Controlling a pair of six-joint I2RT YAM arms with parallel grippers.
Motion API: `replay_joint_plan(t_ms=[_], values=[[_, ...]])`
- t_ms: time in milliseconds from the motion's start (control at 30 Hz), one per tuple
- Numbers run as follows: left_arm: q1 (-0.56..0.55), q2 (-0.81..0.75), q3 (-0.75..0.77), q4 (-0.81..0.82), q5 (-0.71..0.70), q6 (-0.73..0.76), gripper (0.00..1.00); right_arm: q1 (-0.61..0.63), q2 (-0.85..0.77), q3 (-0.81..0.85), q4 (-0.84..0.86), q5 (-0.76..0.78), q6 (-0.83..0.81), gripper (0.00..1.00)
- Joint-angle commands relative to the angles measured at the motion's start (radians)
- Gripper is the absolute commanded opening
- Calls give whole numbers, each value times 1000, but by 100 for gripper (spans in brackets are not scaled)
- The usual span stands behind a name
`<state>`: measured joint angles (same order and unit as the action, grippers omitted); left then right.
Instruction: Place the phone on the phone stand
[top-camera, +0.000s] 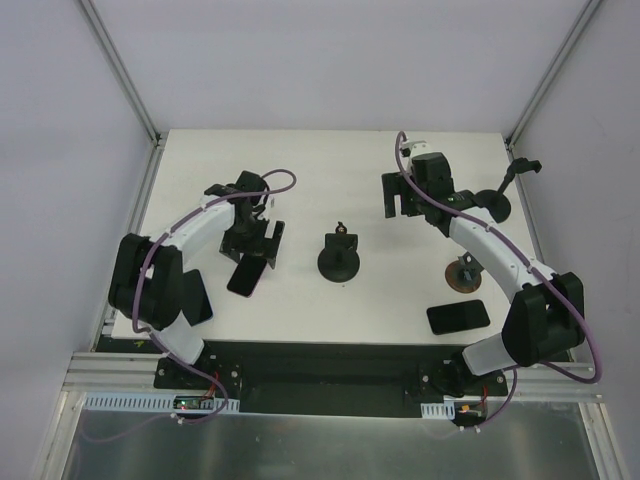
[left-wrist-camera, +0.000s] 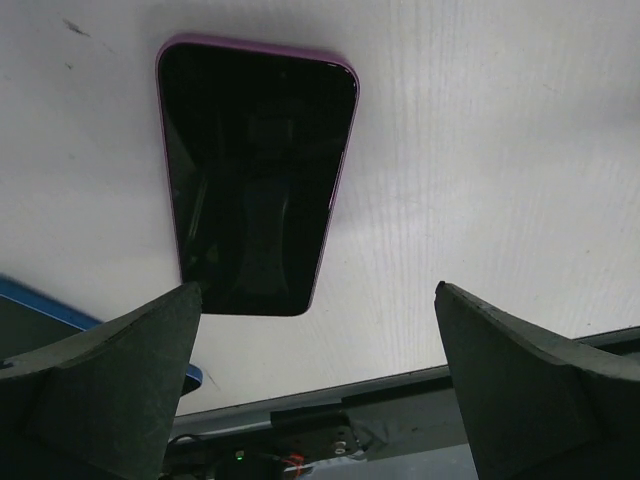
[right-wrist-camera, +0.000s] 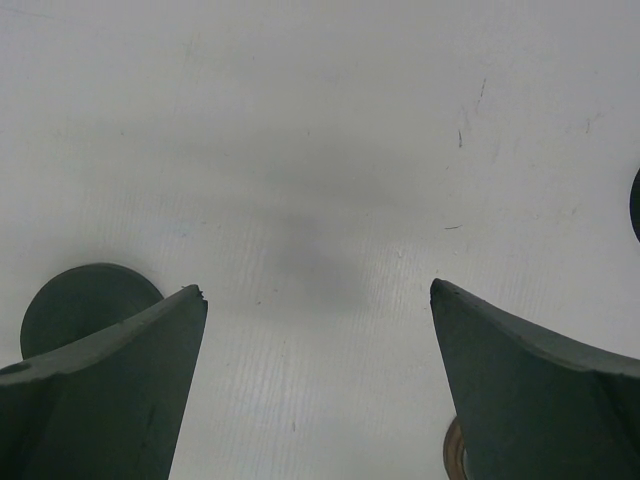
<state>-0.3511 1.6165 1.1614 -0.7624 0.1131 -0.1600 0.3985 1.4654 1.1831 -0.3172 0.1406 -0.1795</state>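
Observation:
A phone (left-wrist-camera: 255, 180) in a purple case lies flat, screen up, on the white table (left-wrist-camera: 480, 150); the top view shows the phone (top-camera: 248, 276) left of centre. My left gripper (top-camera: 253, 250) hangs just above its far end, open. In its own view the left gripper (left-wrist-camera: 318, 300) has nothing between its fingers (left-wrist-camera: 110, 380), and the phone lies beyond the left one. The black phone stand (top-camera: 340, 258), with a round base, stands at the table's middle and holds nothing. My right gripper (top-camera: 398, 203) is at the back right, and the right gripper (right-wrist-camera: 318, 295) is open over bare table.
A black phone (top-camera: 458, 316) lies at the front right. A dark phone with a blue edge (top-camera: 195, 300) lies by the left arm's base. A brown-based stand (top-camera: 465, 276) and a black arm stand (top-camera: 500, 200) are on the right. The table's front edge (left-wrist-camera: 400, 375) is close.

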Motion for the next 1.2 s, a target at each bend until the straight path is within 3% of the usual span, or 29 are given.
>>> replay_joint_plan(t_ms=[0, 667, 900, 1067, 1167], values=[[9, 60, 83, -51, -30, 120, 99, -15, -28, 1, 41, -33, 17, 96], [98, 283, 109, -37, 40, 186, 99, -15, 29, 26, 40, -87, 31, 96], [89, 307, 98, -41, 0, 172, 89, -15, 29, 27, 36, -79, 31, 96], [49, 295, 80, -40, 8, 183, 97, -15, 26, 27, 36, -76, 29, 96], [35, 293, 69, -40, -24, 180, 96, -15, 32, 29, 36, -78, 32, 96]])
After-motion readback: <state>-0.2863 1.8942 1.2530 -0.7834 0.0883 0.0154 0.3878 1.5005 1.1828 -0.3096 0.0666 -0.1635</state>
